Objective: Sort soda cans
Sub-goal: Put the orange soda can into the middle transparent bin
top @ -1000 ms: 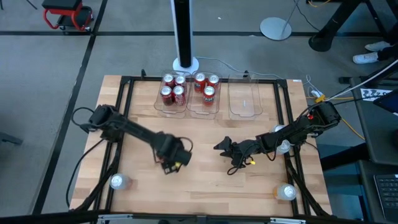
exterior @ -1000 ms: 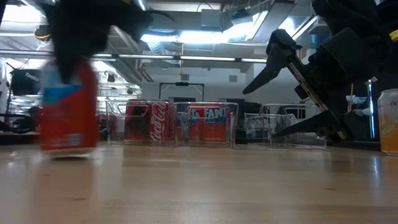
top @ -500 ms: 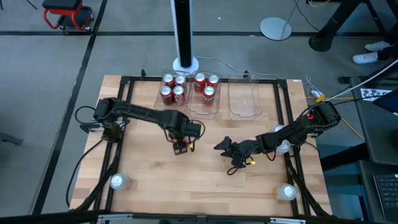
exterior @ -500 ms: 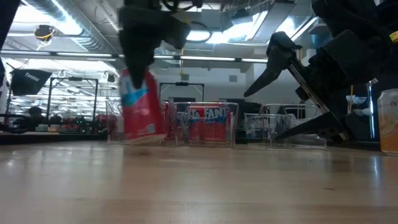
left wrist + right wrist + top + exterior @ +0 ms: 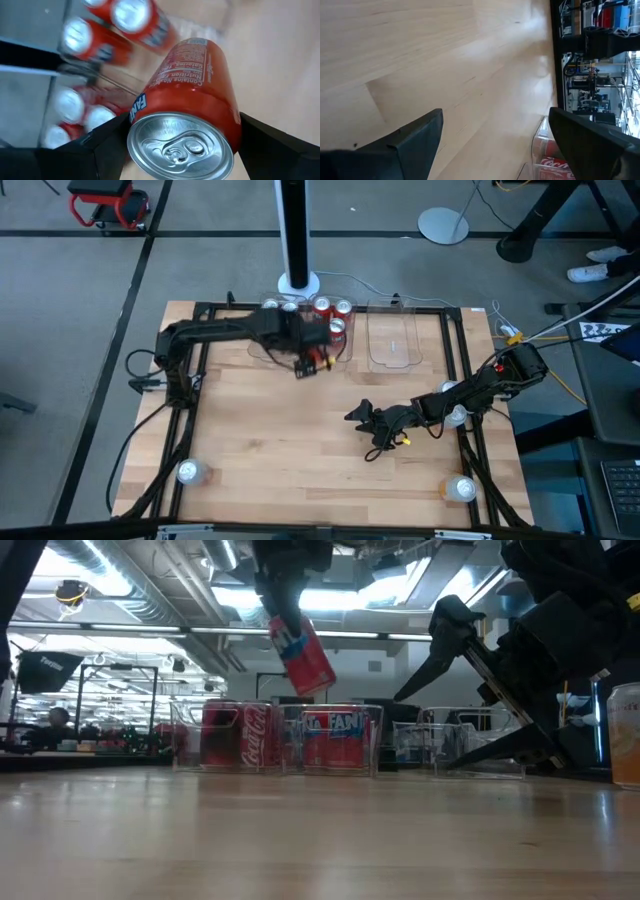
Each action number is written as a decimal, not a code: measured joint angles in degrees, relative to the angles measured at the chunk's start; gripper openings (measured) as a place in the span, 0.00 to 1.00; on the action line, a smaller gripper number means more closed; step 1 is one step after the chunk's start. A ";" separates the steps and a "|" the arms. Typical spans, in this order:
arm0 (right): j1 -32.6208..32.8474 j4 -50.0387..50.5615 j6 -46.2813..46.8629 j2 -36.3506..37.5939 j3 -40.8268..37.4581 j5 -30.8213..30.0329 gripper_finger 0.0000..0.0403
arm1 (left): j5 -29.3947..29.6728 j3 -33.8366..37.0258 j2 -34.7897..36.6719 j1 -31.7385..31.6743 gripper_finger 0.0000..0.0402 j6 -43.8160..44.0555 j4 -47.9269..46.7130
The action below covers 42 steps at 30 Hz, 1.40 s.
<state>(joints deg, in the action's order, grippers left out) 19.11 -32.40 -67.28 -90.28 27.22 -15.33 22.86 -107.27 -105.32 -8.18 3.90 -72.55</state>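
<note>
My left gripper [image 5: 310,362] hangs over the near ends of the clear bins at the table's far edge, shut on a red-orange soda can [image 5: 319,361] that shows tilted in the low view [image 5: 300,655]. Below it, red cans [image 5: 240,735] stand in the left bin and more cans [image 5: 337,327] in the middle bin [image 5: 345,355]. My right gripper [image 5: 355,416] rests low at mid-table, right of centre, open with nothing between its fingers [image 5: 495,135]. My left gripper pinches the can's side wall [image 5: 145,107] between its two fingers [image 5: 100,145], just below the silver top. The fingers come slanting down from above, one on each side of the can. The can is lifted clear above the bins, tilted, with its top toward the wrist.
The right-hand clear bin [image 5: 392,340] holds nothing. Loose cans stand at the near left [image 5: 188,472] and the near right [image 5: 461,489], and two by the right arm [image 5: 455,417]. A black frame [image 5: 200,380] runs around the wooden table.
My left gripper has carried the can from the table's middle left toward the far edge and to the right, rising as it went, and has turned. The can, upright just above the table before, now hangs tilted over the bins.
</note>
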 joint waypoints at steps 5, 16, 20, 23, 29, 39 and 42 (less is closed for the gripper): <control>0.00 0.31 -0.03 0.00 0.00 0.00 0.90 | 0.69 -1.26 0.00 -4.98 0.76 -6.28 5.54; 0.00 1.30 -0.85 0.00 0.00 -0.74 0.90 | 0.16 -0.07 -3.24 -13.21 0.76 -13.60 7.35; -0.09 1.42 -3.51 0.00 0.00 -2.76 0.90 | -0.69 1.35 -5.21 -13.79 0.76 -16.02 7.20; -0.27 0.90 -4.56 0.00 0.00 -3.85 0.90 | -1.88 1.39 -6.66 -14.24 0.76 -16.95 8.36; -0.50 2.18 -4.99 0.00 0.00 -4.66 0.90 | -2.90 1.39 -10.64 -14.38 0.76 -20.41 10.50; -0.48 5.11 -1.67 0.00 0.00 -6.10 0.90 | -1.96 1.38 -15.60 -14.89 0.76 -24.02 15.54; -0.39 5.20 -0.88 0.00 0.00 -6.09 0.90 | -1.96 1.32 -15.83 -15.17 0.78 -24.13 15.53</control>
<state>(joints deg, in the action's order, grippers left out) 18.72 -27.20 -68.16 -90.28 27.22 -21.42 20.90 -105.95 -121.14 -23.35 -20.23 -57.02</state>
